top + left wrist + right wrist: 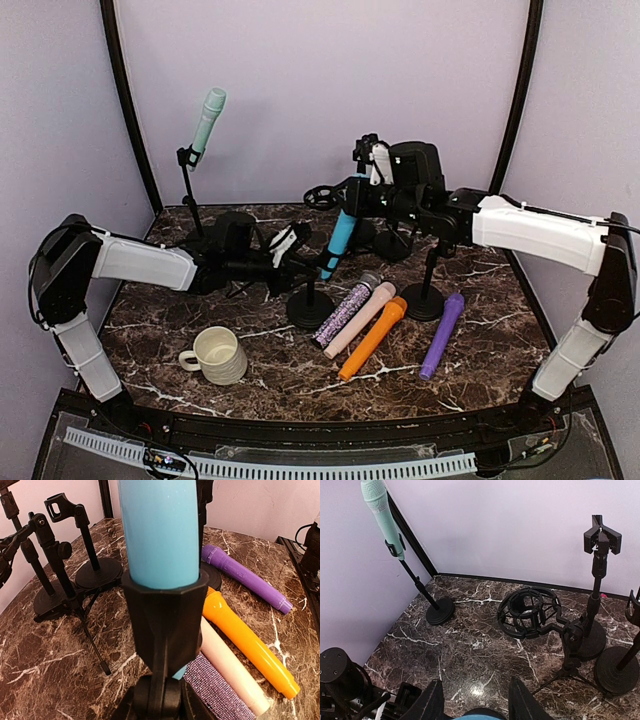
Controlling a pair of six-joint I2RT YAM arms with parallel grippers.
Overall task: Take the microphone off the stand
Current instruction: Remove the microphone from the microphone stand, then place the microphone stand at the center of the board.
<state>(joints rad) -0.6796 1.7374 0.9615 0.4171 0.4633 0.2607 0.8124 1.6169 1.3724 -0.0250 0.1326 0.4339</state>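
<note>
Marble table (200, 300), contents from left to right.

- Mint-green microphone (208, 118): clipped in a tall stand at the back left corner, tilted.
- Cream cup (218, 355): near front, upright, handle to the left.
- Left gripper (298, 243): reaches in just beside the central stand (310, 305). Its own camera shows the clip (164, 615) up close, and the jaws are parted a little.
- Blue microphone (342, 232): seated in that clip, leaning, lower end poking out below.
- Right gripper (476, 701): at the blue microphone's upper end, fingers (427, 702) closed on it, holding it.
- Shock mount on tripod (529, 612): at the back, behind the blue microphone.
- Four microphones lying side by side: glitter lilac (345, 310), pale pink (362, 318), orange (374, 336), then purple (442, 334) apart from them.
- Short stand (425, 292): between the orange and purple ones.
</note>
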